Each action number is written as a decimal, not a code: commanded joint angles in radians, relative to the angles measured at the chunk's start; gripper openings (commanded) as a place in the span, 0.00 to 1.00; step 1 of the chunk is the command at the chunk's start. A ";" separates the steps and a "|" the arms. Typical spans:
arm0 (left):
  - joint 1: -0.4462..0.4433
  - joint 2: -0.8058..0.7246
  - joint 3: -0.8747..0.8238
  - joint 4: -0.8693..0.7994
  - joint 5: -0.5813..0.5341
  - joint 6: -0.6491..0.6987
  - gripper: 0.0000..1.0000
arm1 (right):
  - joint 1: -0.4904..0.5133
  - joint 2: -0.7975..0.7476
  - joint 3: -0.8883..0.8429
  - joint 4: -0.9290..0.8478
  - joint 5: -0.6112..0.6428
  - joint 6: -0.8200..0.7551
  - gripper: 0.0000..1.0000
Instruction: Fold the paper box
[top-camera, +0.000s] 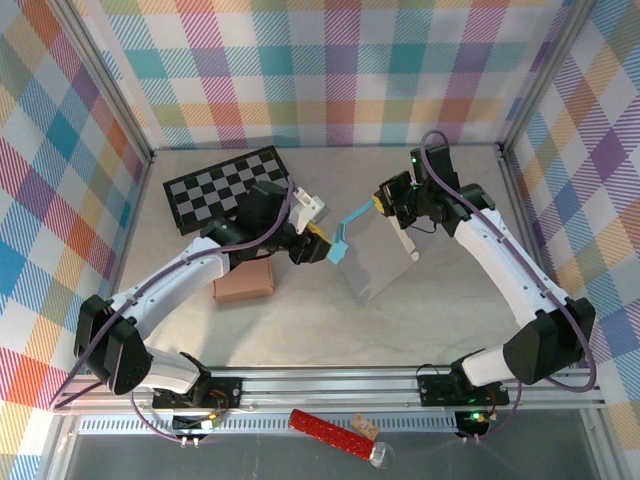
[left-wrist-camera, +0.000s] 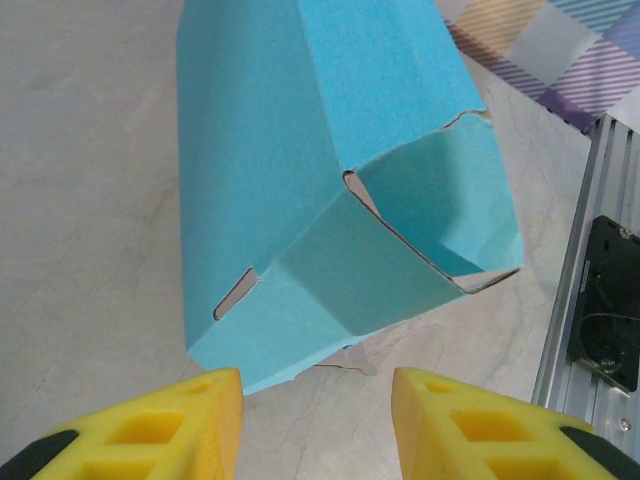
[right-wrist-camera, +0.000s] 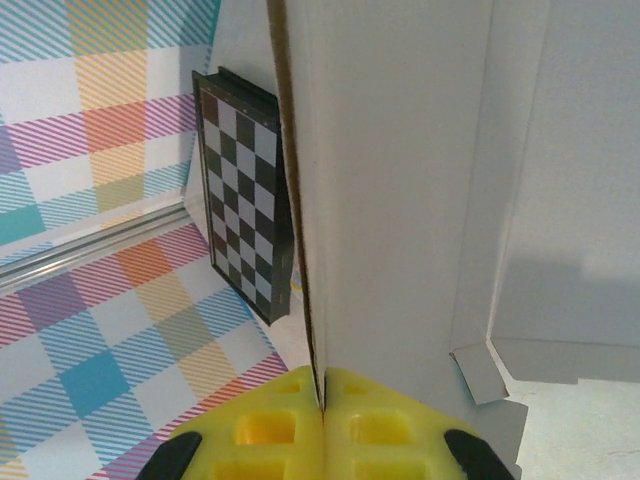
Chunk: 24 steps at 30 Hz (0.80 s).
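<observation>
Firmly clamped between the jaws of the right gripper (right-wrist-camera: 322, 390) is a thin wall of the paper box (right-wrist-camera: 400, 180), rising straight from them. The left gripper (left-wrist-camera: 315, 395) holds its jaws apart, the box's blue corner just ahead of them.

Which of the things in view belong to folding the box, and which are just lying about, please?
Job: box, right hand clamping it, left hand open near it.
Lying about: chessboard, brown block, red tube.
</observation>
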<state>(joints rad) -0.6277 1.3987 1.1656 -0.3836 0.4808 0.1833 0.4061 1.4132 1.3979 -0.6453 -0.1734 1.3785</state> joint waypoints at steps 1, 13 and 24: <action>-0.032 0.020 -0.006 0.017 0.017 0.039 0.43 | -0.008 -0.001 0.010 -0.035 -0.020 -0.008 0.00; -0.074 0.105 0.014 0.061 -0.055 0.077 0.44 | -0.012 -0.003 -0.002 -0.019 -0.040 0.004 0.00; -0.088 0.154 0.060 0.095 -0.081 0.072 0.44 | -0.012 -0.010 -0.021 -0.024 -0.046 0.010 0.00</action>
<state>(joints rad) -0.7002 1.5444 1.1893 -0.3355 0.4015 0.2379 0.3920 1.4132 1.3945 -0.6617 -0.1940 1.3788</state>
